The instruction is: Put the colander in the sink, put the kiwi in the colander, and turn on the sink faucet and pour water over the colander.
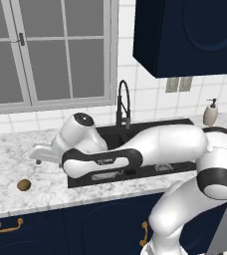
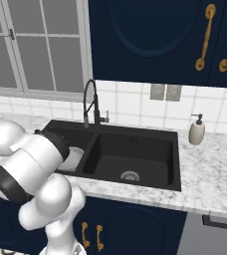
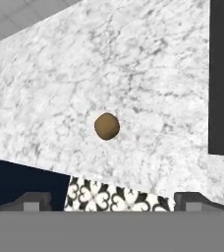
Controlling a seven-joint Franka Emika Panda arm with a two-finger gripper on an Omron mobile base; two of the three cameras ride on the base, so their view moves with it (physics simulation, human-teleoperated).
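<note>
Small brown oval kiwi [image 3: 106, 126] lying alone on white marble table [image 3: 148, 74], near front edge, well left of matte black double-basin sink [image 2: 135, 149]. Hand [image 3: 111, 199] being held above kiwi, fingers spread wide apart, nothing gripped.

Risk judged: round fruit being nudged by 1 finger, rolling off table edge.

Silver-grey metal colander [image 2: 73, 158] being shown partly in left basin by right base view. Hand view giving kiwi centred between fingers. Left base view showing tall black gooseneck faucet [image 1: 123, 102].
</note>
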